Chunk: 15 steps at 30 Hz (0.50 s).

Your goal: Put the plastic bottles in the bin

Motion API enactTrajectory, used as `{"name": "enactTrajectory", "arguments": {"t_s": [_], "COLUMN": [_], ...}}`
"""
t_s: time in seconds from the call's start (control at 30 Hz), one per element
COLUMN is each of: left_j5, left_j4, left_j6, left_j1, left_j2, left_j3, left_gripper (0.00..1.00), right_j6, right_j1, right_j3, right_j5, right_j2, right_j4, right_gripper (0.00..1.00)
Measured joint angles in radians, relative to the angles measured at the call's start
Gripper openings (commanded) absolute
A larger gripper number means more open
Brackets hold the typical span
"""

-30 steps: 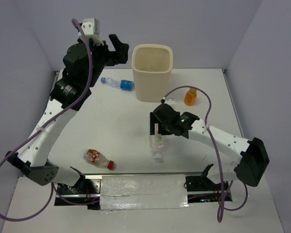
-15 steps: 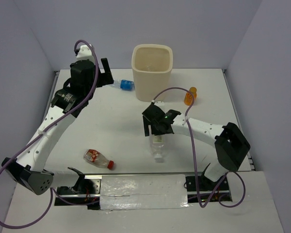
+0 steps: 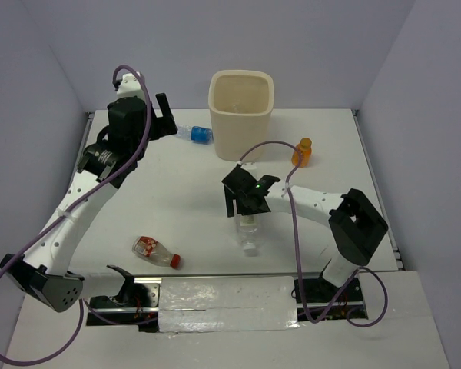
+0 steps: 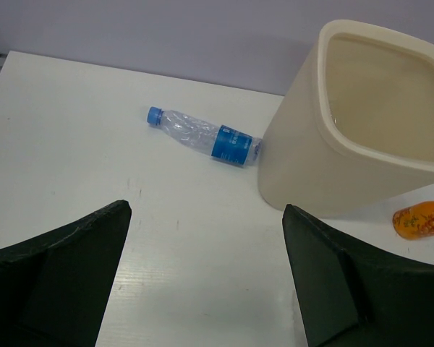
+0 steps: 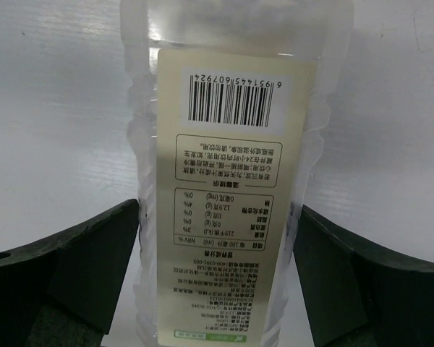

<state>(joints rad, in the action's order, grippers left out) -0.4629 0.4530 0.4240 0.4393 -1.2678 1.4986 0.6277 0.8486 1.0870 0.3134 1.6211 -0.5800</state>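
Note:
The cream bin [image 3: 242, 115] stands at the back centre and also shows in the left wrist view [image 4: 369, 137]. A clear bottle with a blue cap and label [image 3: 198, 135] [image 4: 202, 137] lies left of the bin. My left gripper [image 3: 165, 115] [image 4: 206, 210] is open and empty, high above the table. A clear bottle with a white label [image 3: 249, 233] [image 5: 224, 188] lies mid-table. My right gripper [image 3: 242, 207] [image 5: 217, 217] is open, with its fingers on either side of this bottle. A small orange bottle [image 3: 301, 152] [image 4: 419, 219] stands right of the bin. A red-capped bottle [image 3: 155, 251] lies front left. No dark-labelled bottle shows.
Grey walls close in the white table [image 3: 177, 192] at the back and on both sides. A taped metal strip [image 3: 227, 304] runs along the near edge between the arm bases. Purple cables [image 3: 303, 246] loop off both arms.
My left gripper has come down and to the left, from beside the bin's rim but is still high above the table. My right gripper has shifted left over the white-labelled bottle, and its arm has swung inward.

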Motion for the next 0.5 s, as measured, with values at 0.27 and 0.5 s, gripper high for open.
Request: {"name": "enactTrajectory", "arguments": {"t_s": [0.27,0.5], "left_j5": [0.004,0.022], "left_j4": [0.011,0.025], "left_j6": [0.000,0.007], "left_j1": [-0.009,-0.040], "left_j2": [0.003,0.014], "left_j3": [-0.003,-0.020], "left_gripper": [0.99,0.99], "right_j6": [0.003,-0.020], "right_j1": [0.000,0.000], "right_j3": [0.000,0.075], "right_j5": [0.014,0.084], "right_j2": [0.021,-0.060], "right_j4": [-0.003,-0.114], "right_gripper": [0.60,0.58]}}
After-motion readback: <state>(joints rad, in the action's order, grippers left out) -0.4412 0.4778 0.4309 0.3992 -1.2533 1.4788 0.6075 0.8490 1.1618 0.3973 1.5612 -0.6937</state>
